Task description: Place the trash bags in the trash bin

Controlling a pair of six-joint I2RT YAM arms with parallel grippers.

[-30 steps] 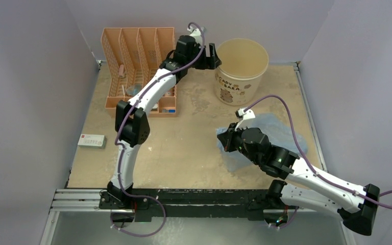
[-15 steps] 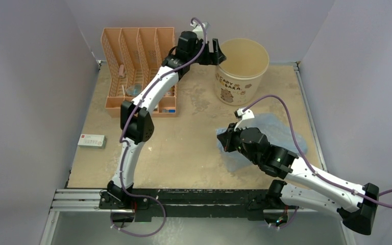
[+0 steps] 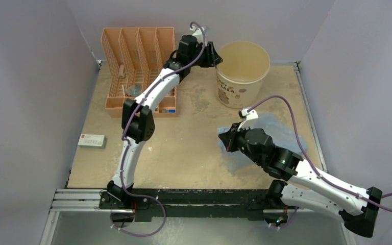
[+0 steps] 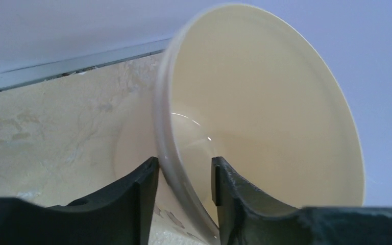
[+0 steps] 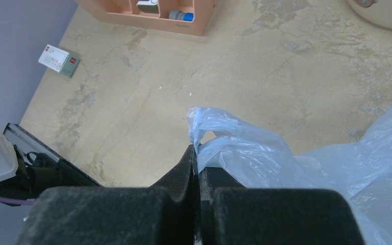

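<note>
Against a second ago, the left arm has reached further toward the back right, and the left gripper (image 4: pixel 184 166) that stood just beside the round cream bucket-like bin (image 3: pixel 250 87) now sits astride its near-left rim, one finger outside the wall and one inside. The jaws have narrowed, but a sliver of space still shows at the inner finger, so I cannot tell whether they pinch the rim yet. The bin still stands upright a little to the right at the back of the sandy brown table (image 3: pixel 184 143). Its brown lettering, which read "CAPY BARA" before, still shows, along with the small printed figure. The right gripper (image 5: pixel 196 153) has barely moved, clenched on a crinkled edge of the thin translucent light-blue plastic bag (image 5: pixel 296 168), which lies on the table's right side, well apart from the bin. The small white box with a red mark (image 5: pixel 58 58) carries print too small to read.
</note>
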